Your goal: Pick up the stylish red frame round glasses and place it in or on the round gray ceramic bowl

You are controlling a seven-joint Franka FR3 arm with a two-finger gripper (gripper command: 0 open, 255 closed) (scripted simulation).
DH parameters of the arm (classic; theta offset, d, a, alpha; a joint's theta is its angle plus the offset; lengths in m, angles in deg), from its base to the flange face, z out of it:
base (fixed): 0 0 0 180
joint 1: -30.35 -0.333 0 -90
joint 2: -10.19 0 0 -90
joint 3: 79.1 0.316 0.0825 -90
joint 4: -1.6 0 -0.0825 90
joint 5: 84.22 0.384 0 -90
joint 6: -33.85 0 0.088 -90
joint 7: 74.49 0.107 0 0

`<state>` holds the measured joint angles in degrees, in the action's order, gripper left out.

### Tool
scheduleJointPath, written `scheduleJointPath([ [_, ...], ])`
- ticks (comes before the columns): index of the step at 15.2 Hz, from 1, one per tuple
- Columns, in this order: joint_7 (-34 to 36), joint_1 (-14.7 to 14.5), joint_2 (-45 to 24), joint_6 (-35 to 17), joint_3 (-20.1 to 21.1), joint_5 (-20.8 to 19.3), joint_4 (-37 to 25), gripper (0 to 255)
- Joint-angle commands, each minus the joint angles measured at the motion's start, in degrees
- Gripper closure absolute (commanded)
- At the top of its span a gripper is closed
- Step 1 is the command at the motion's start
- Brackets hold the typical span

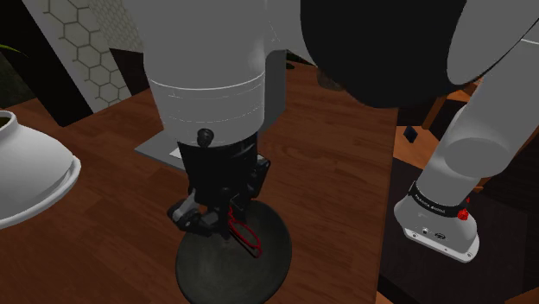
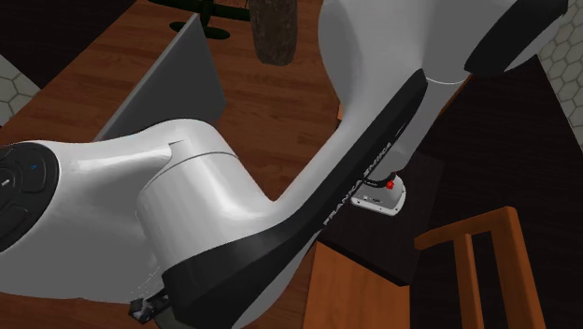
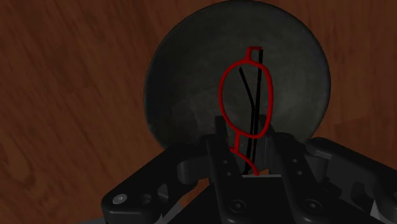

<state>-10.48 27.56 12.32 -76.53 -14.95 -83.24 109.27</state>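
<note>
The glasses [image 3: 247, 95] have thin red round rims and black arms. My black gripper [image 3: 248, 149] is shut on them at the bridge end, so one lens ring sticks out past the fingertips. Straight below them lies the round dark grey bowl [image 3: 184, 95] on the brown wooden table. From the shoulder view the gripper [image 1: 226, 216] hangs just above the bowl [image 1: 207, 268], with the red glasses [image 1: 244, 233] dangling over its middle. They appear not to touch the bowl.
A large white bowl-shaped object [image 1: 26, 168] stands at the shoulder view's left. A grey flat panel [image 1: 164, 147] lies behind the gripper. The table's edge runs down the right, beside the arm's base [image 1: 436, 216]. A wooden chair [image 2: 486, 262] stands off the table.
</note>
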Motion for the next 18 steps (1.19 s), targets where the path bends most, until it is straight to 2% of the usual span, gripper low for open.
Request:
scheduleJointPath([
  [1,0.5,-0.1,-0.6,-1.5,0.2,-0.6,1.2,255],
  [6,1.6,-0.3,-2.1,-5.1,0.6,-2.1,4.2,255],
  [14,1.6,-0.3,-2.1,-5.1,0.6,-2.1,4.2,255],
  [15,1.6,-0.3,-2.1,-5.1,0.6,-2.1,4.2,0],
  [18,1.6,-0.3,-2.1,-5.1,0.6,-2.1,4.2,0],
])
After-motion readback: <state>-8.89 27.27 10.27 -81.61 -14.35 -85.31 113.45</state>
